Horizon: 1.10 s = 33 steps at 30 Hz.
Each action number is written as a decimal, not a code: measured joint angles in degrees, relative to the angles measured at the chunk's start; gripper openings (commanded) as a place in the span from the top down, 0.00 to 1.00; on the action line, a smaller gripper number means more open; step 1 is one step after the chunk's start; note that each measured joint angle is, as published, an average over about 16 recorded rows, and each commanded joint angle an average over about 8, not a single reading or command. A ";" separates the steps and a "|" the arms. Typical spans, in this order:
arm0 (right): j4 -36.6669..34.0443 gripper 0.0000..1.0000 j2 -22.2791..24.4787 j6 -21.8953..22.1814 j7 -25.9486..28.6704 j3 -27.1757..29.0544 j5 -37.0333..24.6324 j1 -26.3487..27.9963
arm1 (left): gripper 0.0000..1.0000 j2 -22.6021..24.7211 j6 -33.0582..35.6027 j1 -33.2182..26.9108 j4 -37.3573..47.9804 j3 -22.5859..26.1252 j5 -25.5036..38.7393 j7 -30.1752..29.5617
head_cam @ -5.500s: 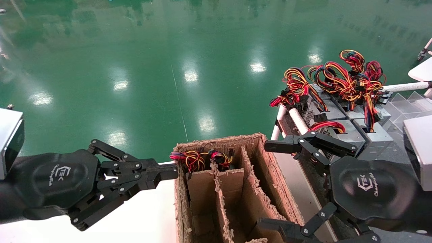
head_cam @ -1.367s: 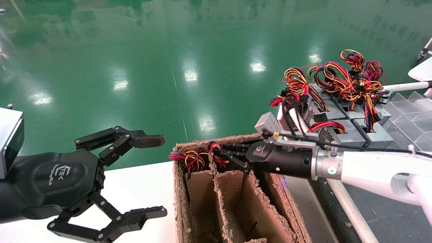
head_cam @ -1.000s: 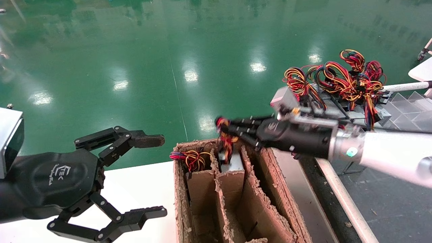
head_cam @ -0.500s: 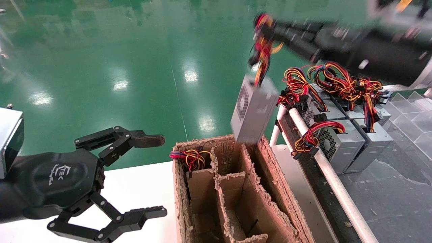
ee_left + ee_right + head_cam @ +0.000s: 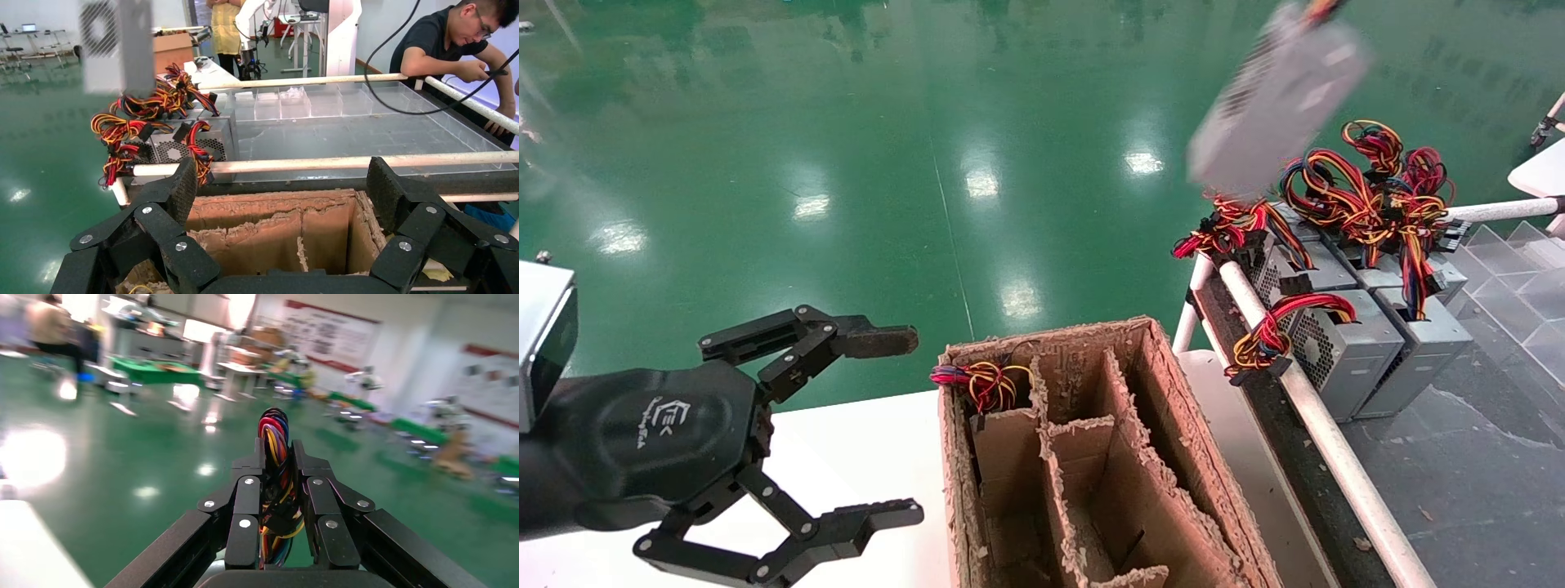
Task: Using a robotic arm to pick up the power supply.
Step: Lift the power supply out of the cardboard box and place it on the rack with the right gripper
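The cardboard box point(image 5: 1173, 441) with its dividers stands on the white counter point(image 5: 862, 465). Beyond the box's right side, a rack point(image 5: 1303, 425) holds grey units with red and yellow wires point(image 5: 1369, 192). The left tool point(image 5: 878, 425) hangs over the counter just left of the box, its fingers spread wide and empty. The power supply point(image 5: 1275, 102) hangs tilted in the air high above the box's far right corner, over the rack. The right tool point(image 5: 276, 459) is pressed together, pinching the wire bundle point(image 5: 273, 432) of the power supply.
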 measured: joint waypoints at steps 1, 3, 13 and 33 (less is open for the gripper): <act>-0.13 1.00 0.95 0.18 0.00 -0.07 -0.32 0.81 | 0.00 0.00 0.00 0.00 0.00 0.00 0.00 0.00; -0.34 1.00 2.89 0.66 -0.22 -0.15 -0.89 2.22 | 0.00 0.00 0.00 0.00 0.00 0.00 0.00 0.00; -2.44 1.00 12.14 3.56 -3.05 0.59 -1.58 3.74 | 0.00 0.00 0.00 0.00 0.00 0.01 0.00 0.00; -13.28 1.00 21.87 -0.85 -6.51 1.68 -0.14 -8.43 | 0.00 -0.01 -0.01 0.00 0.00 0.02 -0.01 0.01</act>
